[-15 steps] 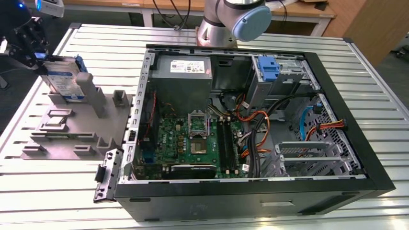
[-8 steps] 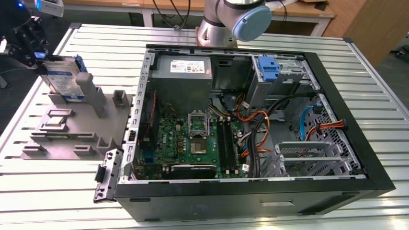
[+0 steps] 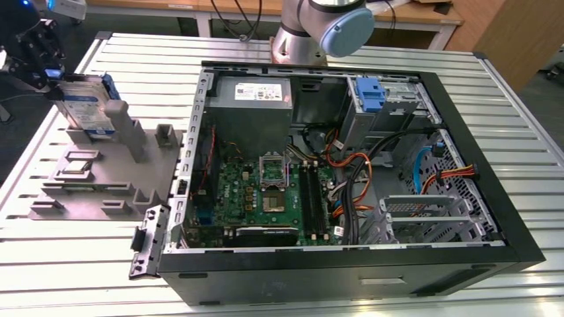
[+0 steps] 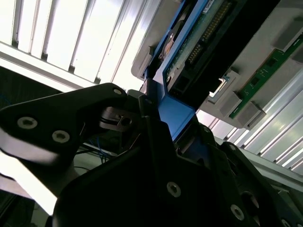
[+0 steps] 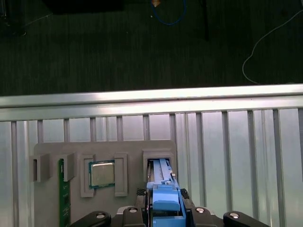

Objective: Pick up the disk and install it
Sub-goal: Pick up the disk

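The disk [image 3: 88, 105] stands on edge at the exterior view's far left, a silver drive with a white-and-blue label in a blue carrier. Its lower edge sits at the slot of the grey fixture [image 3: 105, 191]. My gripper [image 3: 58, 79] comes in from the table's corner and is shut on the disk's upper end. In the first wrist view the blue carrier [image 5: 163, 201] runs from between the black fingers down into the fixture slot [image 5: 158, 158]. The second wrist view shows the carrier's blue edge [image 4: 176, 113] clamped between the fingers, with the drive's green circuit board [image 4: 203, 33] beyond.
The open computer case [image 3: 205, 105] lies to the exterior view's right of the fixture, with a blue-handled caddy [image 3: 371, 92] at its back and a metal drive cage [image 3: 423, 211] at its front right. The fixture also holds a square chip [image 5: 102, 173] and a green memory stick [image 5: 61, 189]. The table edge [image 5: 151, 97] lies just beyond.
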